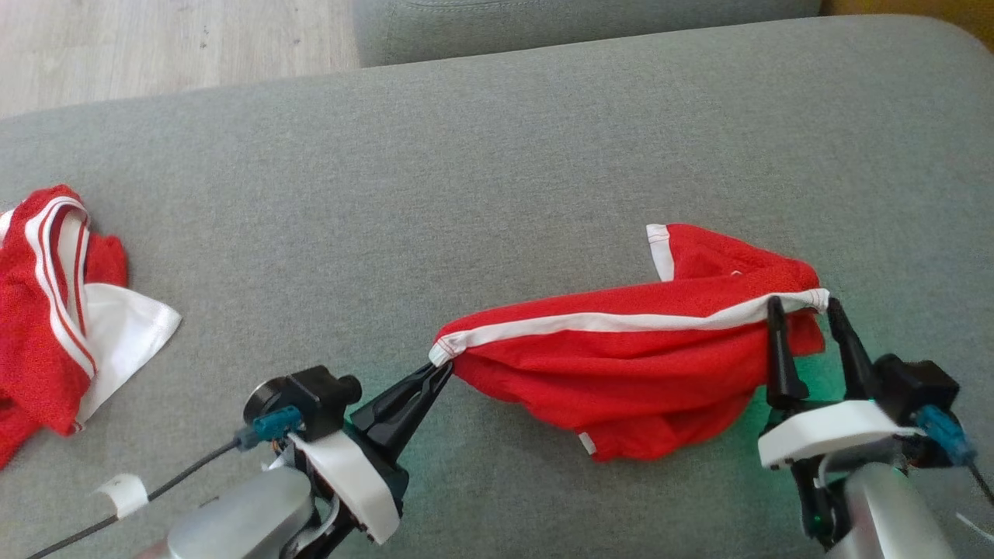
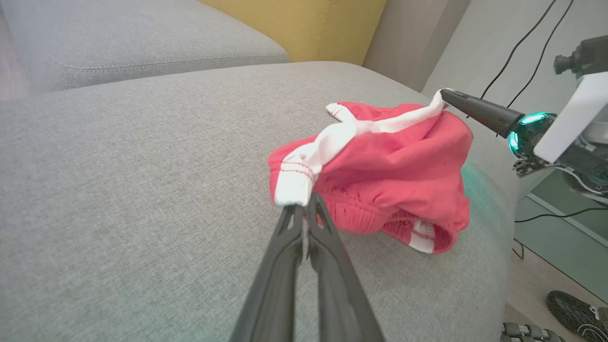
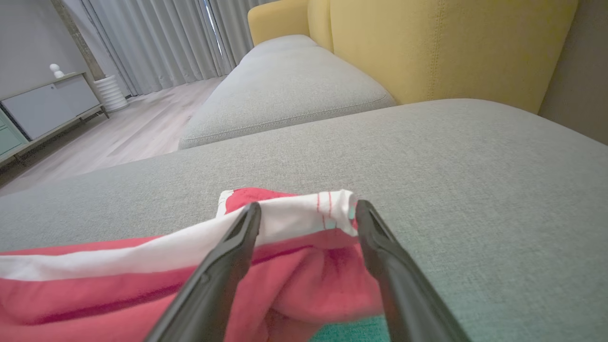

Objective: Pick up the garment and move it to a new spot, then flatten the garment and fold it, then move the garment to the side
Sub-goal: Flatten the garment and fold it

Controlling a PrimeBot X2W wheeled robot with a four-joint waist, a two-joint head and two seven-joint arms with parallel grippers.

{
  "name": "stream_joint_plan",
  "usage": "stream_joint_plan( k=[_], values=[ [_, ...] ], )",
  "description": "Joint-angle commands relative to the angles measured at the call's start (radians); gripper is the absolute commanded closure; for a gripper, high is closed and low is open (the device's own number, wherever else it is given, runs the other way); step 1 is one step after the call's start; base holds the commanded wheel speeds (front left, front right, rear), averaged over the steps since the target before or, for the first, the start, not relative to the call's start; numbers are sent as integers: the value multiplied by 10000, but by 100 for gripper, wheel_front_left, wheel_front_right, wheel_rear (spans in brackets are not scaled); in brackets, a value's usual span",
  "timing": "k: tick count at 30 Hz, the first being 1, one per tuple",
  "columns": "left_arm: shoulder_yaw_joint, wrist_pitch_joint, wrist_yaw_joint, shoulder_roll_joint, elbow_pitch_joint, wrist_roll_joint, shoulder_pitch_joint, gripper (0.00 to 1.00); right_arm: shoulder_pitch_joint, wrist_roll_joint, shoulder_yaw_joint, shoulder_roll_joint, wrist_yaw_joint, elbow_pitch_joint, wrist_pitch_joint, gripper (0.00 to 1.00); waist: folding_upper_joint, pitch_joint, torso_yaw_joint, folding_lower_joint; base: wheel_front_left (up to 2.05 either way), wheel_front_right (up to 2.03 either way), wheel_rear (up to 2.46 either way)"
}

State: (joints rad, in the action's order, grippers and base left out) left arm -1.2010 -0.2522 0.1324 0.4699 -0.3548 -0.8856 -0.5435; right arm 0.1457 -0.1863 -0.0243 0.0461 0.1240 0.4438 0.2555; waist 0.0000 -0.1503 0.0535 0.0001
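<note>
The red garment [image 1: 621, 365] lay right of centre on the grey sofa cushion [image 1: 497, 155]. The left gripper [image 1: 443, 369] held the left end of its white band [image 1: 590, 320], jaws closed. The jaws of the right gripper [image 1: 804, 307] stood wide around the right end. Flattening seemed in hand: next, the right jaws must close, then both pull apart.

the garment [image 1: 621, 349] is being borne on the sofa cushion [image 1: 466, 155] between left tool [image 1: 444, 371] and right tool [image 1: 804, 304], a second garment [image 1: 46, 310] well apart leftward.
</note>
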Motion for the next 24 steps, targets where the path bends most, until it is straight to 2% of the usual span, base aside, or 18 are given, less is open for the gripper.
stream_joint_plan(
  k=[1,3,4,6,8,9,16,24],
  values=[
    [364,-94,-17,197,117,77,-232,100,328,-14,324,97,67,-188,63,0,0,6,-5,-1,0,0,0],
    [315,-94,-17,191,104,76,-249,100,368,-17,452,151,67,-86,63,0,0,18,-16,-1,0,0,0],
    [289,-94,-17,186,94,73,-254,100,387,-46,511,180,67,-24,63,3,0,26,-25,-1,0,0,0],
    [246,-95,-17,179,78,67,-258,100,426,-71,613,269,67,63,63,57,0,39,-45,-1,0,0,0],
    [219,-95,-17,182,71,58,-254,100,445,-107,660,337,67,113,63,95,0,55,-63,-1,0,0,0],
    [212,-95,-17,187,66,55,-245,100,449,-124,667,367,67,123,63,100,0,66,-68,-1,0,0,0],
    [499,-95,-17,226,88,416,-196,100,342,69,703,498,67,-268,63,100,0,94,-68,-1,0,0,0],
    [1456,-95,-54,383,352,1408,-182,100,-152,426,446,254,67,-1956,63,100,0,242,117,-1,0,0,0]
  ],
)
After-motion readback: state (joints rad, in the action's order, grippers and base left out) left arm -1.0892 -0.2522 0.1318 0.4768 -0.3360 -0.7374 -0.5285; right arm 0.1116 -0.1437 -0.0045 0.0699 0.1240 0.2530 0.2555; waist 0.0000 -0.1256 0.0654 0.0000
